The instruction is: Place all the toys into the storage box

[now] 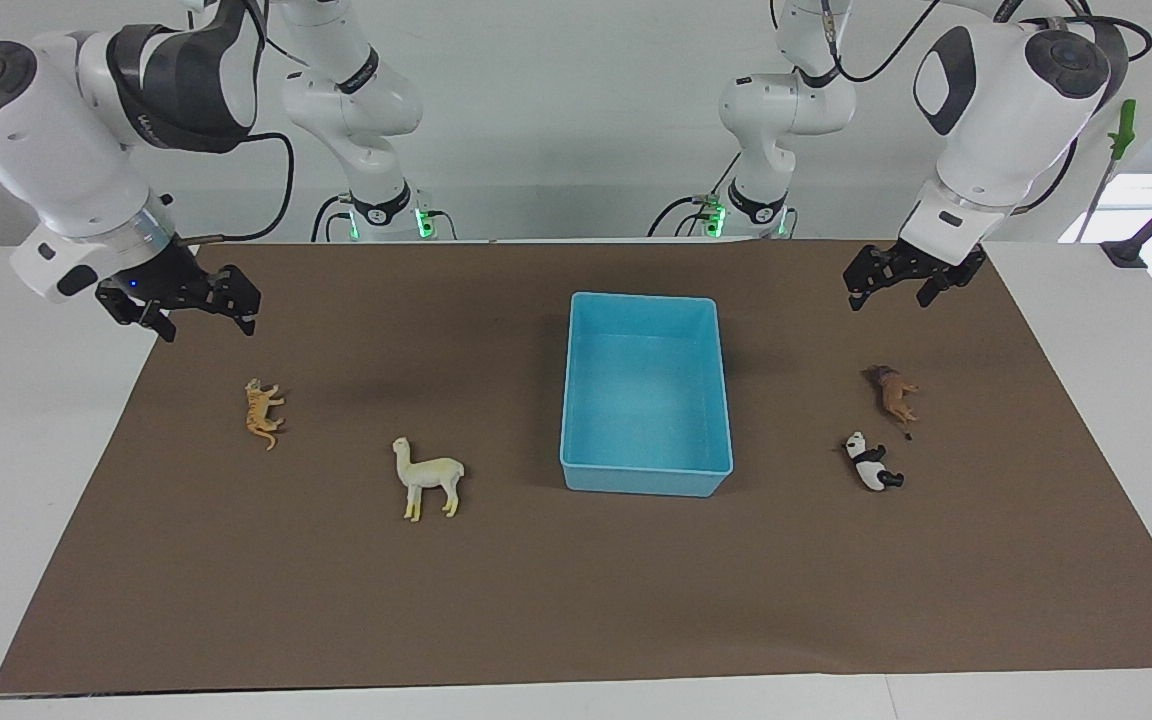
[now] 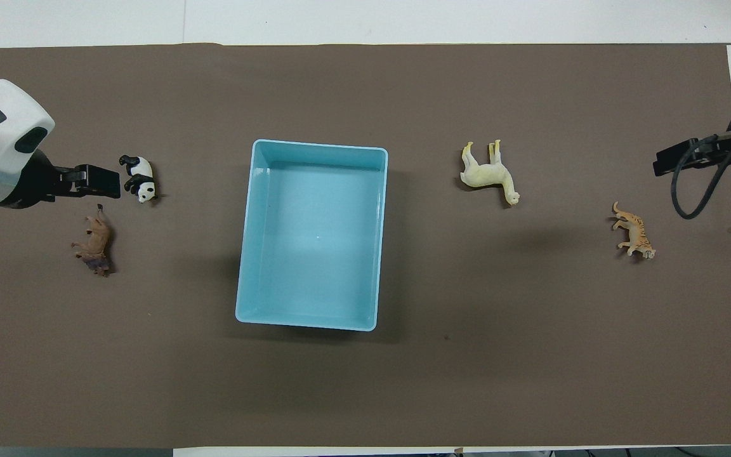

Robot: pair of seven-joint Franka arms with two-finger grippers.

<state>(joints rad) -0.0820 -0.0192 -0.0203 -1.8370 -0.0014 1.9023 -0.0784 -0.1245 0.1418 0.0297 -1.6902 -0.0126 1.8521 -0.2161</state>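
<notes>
The light blue storage box point(image 1: 646, 297) point(image 2: 318, 145) stands empty in the middle of the brown mat. Toward the left arm's end lie the brown lion point(image 1: 896, 393) point(image 2: 95, 241) and the black-and-white panda point(image 1: 870, 462) point(image 2: 139, 177), both on their sides. Toward the right arm's end, the orange tiger point(image 1: 262, 412) point(image 2: 634, 231) and the cream alpaca point(image 1: 428, 476) point(image 2: 487, 174) lie on their sides. My left gripper point(image 1: 890, 298) point(image 2: 108, 181) hangs open and empty above the mat near the lion and panda. My right gripper point(image 1: 208, 326) point(image 2: 660, 166) hangs open and empty over the mat's edge near the tiger.
The brown mat point(image 1: 536, 600) covers most of the white table point(image 1: 16, 450). The toys lie well apart from one another and from the box. A green-handled tool point(image 1: 1121, 130) and a black stand are off the table past the left arm's end.
</notes>
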